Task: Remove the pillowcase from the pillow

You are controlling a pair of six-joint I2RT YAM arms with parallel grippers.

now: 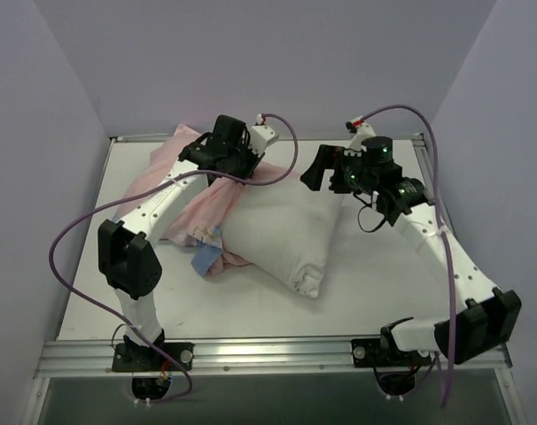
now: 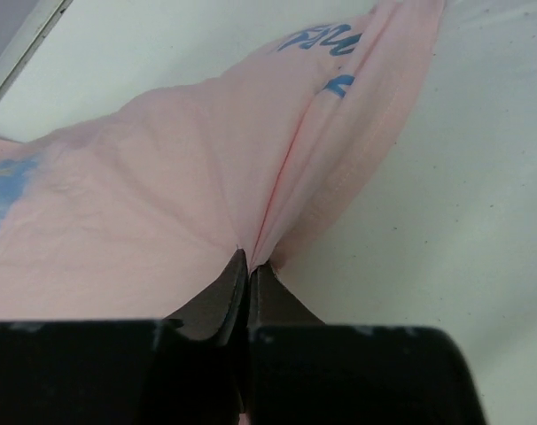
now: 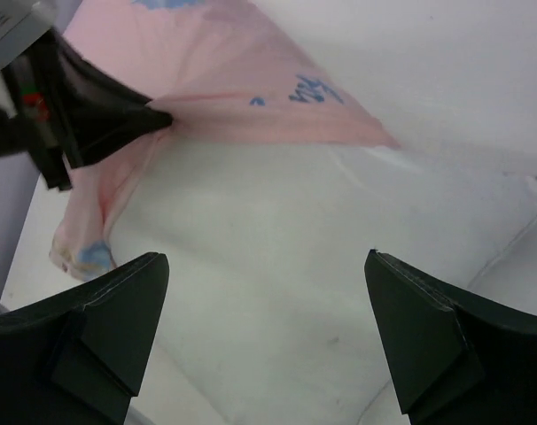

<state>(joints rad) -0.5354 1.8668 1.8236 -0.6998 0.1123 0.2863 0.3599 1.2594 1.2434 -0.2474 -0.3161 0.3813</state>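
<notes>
The white pillow (image 1: 286, 235) lies in the middle of the table, mostly bare. The pillowcase (image 1: 175, 190), pale pink side out with bits of blue print, is bunched to its left and drapes along its far edge. My left gripper (image 1: 240, 173) is shut on a fold of the pillowcase (image 2: 162, 204), the fingertips pinched together (image 2: 249, 262). My right gripper (image 1: 318, 177) is open and empty, hovering over the pillow's far end (image 3: 286, 248), jaws wide apart (image 3: 267, 261). The right wrist view shows the left gripper (image 3: 153, 119) pulling the pink cloth (image 3: 242, 88) taut.
The white table (image 1: 384, 292) has a metal rail along its near edge (image 1: 268, 352) and purple walls on three sides. Purple cables loop from both arms. A blue-printed corner of cloth (image 1: 206, 258) lies at the pillow's left.
</notes>
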